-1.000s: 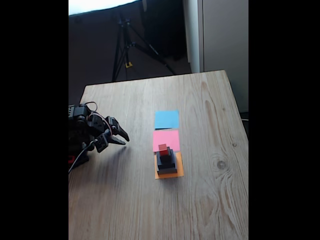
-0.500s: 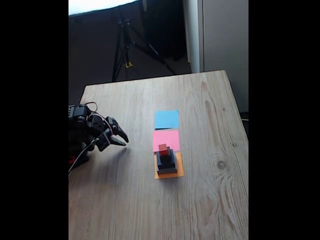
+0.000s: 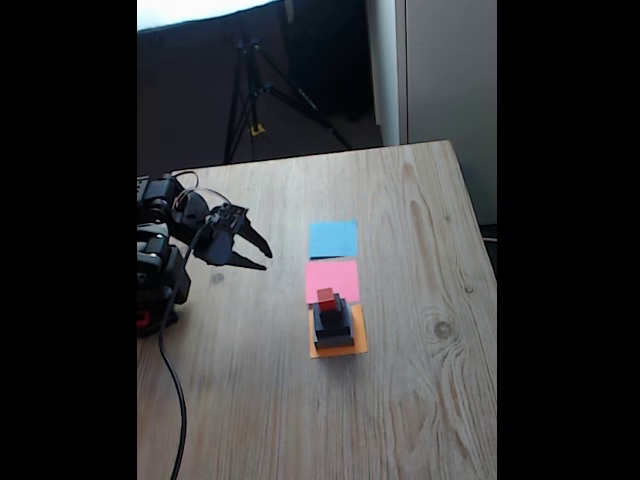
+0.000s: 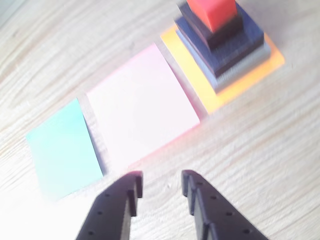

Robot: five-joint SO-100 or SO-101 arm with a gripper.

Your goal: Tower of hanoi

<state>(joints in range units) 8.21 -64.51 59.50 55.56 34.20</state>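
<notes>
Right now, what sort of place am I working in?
Probably a home or hobby room rigged for recording: a bare wooden table, a camera or light tripod on the dark floor behind it, and bright window-like light at the top. The block tower sits on the orange paper.

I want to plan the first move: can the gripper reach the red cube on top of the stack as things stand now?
Probably yes. The gripper is open and empty, the red cube sits uncovered on top of the stack, and only bare table and paper squares lie between.

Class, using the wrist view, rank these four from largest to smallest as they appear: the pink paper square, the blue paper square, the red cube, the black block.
1. pink paper square
2. blue paper square
3. black block, partly covered
4. red cube, cropped at the top edge
</notes>
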